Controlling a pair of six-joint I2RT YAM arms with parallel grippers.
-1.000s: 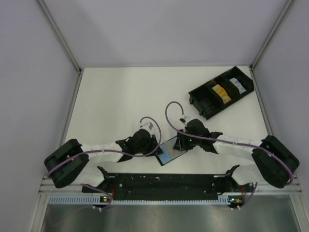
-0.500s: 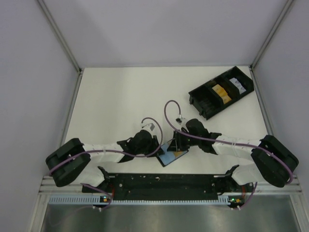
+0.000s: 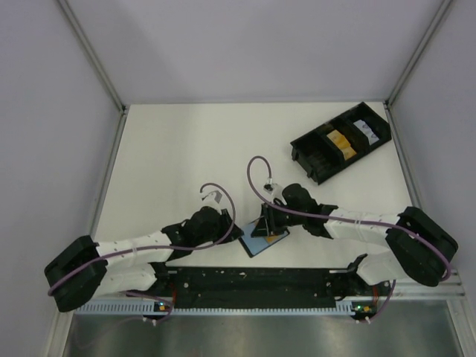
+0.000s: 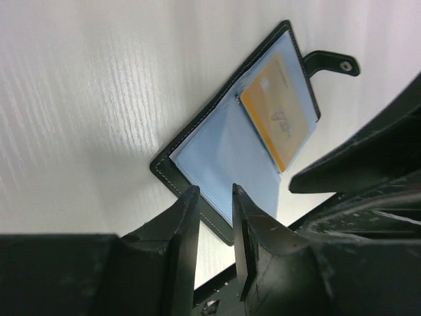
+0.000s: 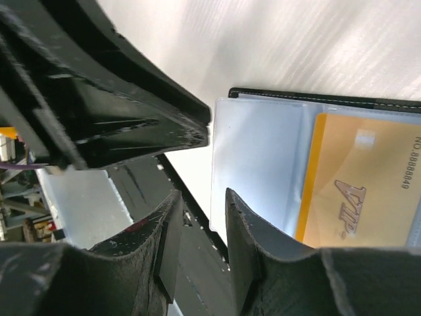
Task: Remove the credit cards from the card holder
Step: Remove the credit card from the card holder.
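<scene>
**Opened card holder (image 4: 217,151) lies flat between two robot arms**

The holder is seen spread open on the white counter (image 3: 186,149), close to its near edge and just ahead of the black rail (image 3: 253,279) that carries the arms. An orange-yellow credit card (image 4: 279,112) is tucked into the glossy blue-grey sleeve of one leaf, on the side of the little black tab (image 4: 332,62). Whether more cards are hidden behind it cannot be told.

The left hand (image 4: 212,194) is held low at one corner of the holder, its jaws parted by a narrow gap with nothing between them. The right hand (image 5: 200,197) is poised over the holder from the other side, likewise narrowly parted and empty. One of its fingers may be touching the holder, though the overhead view is too small to settle that.

The card is judged thin, light, stiff and slick. It is likely best pinched by whichever edge stands clear of the sleeve and slid out along the pocket. The holder is judged light and limp at its fold, so it would probably have to be pinned by a leaf edge while the card is drawn.

The counter is smooth and matt. A long black compartmented tray (image 3: 342,141) sits well apart at the far right, and pale walls (image 3: 245,44) enclose the counter on three sides.
</scene>
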